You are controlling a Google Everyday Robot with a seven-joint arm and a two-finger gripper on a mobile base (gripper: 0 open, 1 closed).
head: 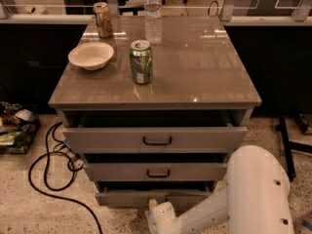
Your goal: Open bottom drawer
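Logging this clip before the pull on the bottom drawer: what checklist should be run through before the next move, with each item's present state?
1. Gripper at the bottom drawer, below the middle drawer: ok.
2. Hold on the bottom drawer's handle: cannot tell, the handle is hidden behind the gripper.
3. Bottom drawer fully open: not ok, only a narrow dark gap shows above its front.
4. Floor cable out of the drawer's path: ok, it lies to the left.
5. Green can, bowl and water bottle upright, back from the front edge: ok.
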